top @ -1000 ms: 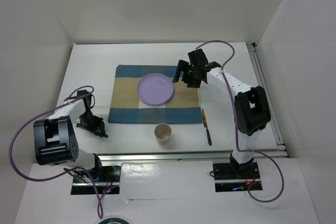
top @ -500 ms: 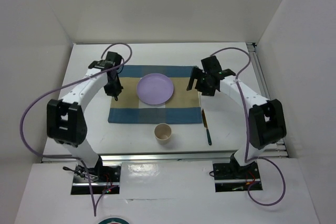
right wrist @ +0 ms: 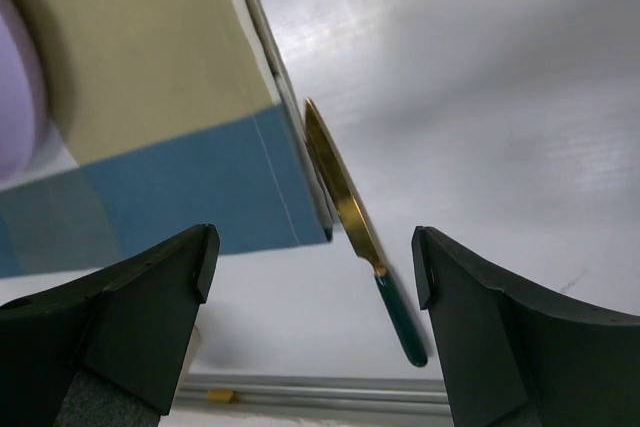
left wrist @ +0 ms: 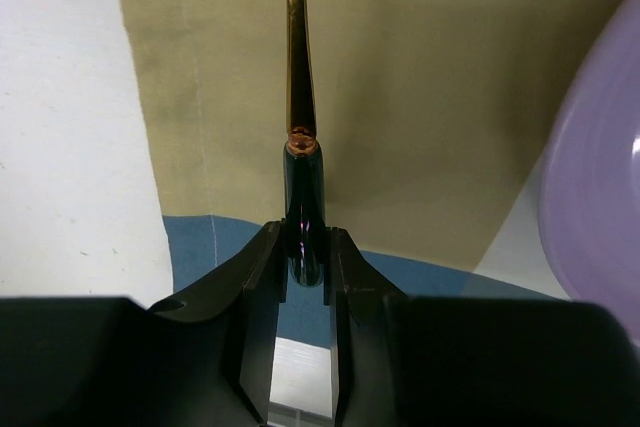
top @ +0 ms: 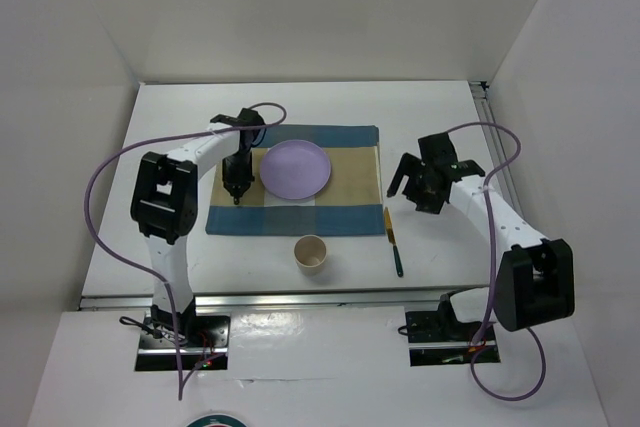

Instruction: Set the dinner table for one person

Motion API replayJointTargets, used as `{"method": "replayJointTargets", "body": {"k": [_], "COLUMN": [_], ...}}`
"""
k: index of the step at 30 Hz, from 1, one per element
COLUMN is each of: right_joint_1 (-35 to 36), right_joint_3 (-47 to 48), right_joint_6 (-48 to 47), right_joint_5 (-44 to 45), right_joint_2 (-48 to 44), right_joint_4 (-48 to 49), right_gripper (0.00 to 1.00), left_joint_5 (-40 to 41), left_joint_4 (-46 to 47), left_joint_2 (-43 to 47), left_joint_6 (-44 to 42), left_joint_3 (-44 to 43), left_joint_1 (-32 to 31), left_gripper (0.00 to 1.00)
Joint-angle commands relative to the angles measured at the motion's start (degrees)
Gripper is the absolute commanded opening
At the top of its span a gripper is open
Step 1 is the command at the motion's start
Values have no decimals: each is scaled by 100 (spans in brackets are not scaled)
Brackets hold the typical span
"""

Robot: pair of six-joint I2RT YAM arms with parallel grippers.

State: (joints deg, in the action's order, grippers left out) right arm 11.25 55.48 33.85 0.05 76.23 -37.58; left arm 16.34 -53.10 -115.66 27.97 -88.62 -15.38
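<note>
Fingers of my left gripper (left wrist: pixel 305 245) pinch the dark green handle of a gold-stemmed utensil (left wrist: pixel 298 67). Its head is out of frame, so I cannot tell fork from spoon. I hold it over the checked placemat (top: pixel 240 219), just left of the purple plate (top: pixel 296 169).

Jaws of my right gripper (right wrist: pixel 312 252) are spread wide and empty, above the white dinner table (top: pixel 450 107) beside the mat's right edge. The knife (right wrist: pixel 345 197) lies on the table below that gap. Its long axis runs along the mat edge, green handle toward my bases. My right arm is much nearer it. Likely next move: descend and close across the handle. A paper cup (top: pixel 311 252) stands on the table on the near side of the mat.
</note>
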Motion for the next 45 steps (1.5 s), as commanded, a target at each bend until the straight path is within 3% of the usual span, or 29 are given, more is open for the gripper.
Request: {"method": "replayJointTargets", "body": {"k": [1,5,17,18,21,22,25,26,27,34,40,44,45], "right_joint_1": [-35,18,71,71,184,237,492,667,755,1441,1503,1503,1503], "right_joint_3": [-536,-951,-1004,-1004,-1057,-1127,-1259,-1259,-1329,-1382,-1382,-1382,-1382], "right_joint_6": [201,324,202,201,149,201,368,421,499,1317,1660,1774,1896], "right_joint_5": [-443,-577,-374,-436,-506,-506,-506,-506,-506,284,583,583,670], "right_joint_2": [-318,-319,-152,-100,41,128,208,269,340,814,991,771,693], "right_joint_4": [-241,-109,-214,-162,-91,-39,-39,-39,-39,-364,-495,-496,-496], "right_gripper": [91,91,91,89,83,80,77,77,77,74,58,29,16], "left_joint_5": [-122,-69,106,159,282,282,203,203,203,-95,-227,-228,-228], "left_joint_4": [-86,-139,-270,-271,-420,-420,-674,-675,-754,-1000,-1000,-1000,-1000], "left_joint_2": [-123,-185,-449,-449,-397,-266,-28,190,314,1053,1256,1309,1309], "left_joint_6": [-230,-230,-177,-177,-107,-107,-46,-46,-46,16,16,69,69], "left_joint_3": [-217,-270,-393,-393,-393,-393,-525,-594,-656,-1043,-1254,-1254,-1254], "left_joint_1": [-44,-97,-150,-150,-150,-150,-203,-264,-325,-326,-326,-326,-326], "left_gripper": [0,0,0,16,45,59,76,87,92,93,93,93,93]}}
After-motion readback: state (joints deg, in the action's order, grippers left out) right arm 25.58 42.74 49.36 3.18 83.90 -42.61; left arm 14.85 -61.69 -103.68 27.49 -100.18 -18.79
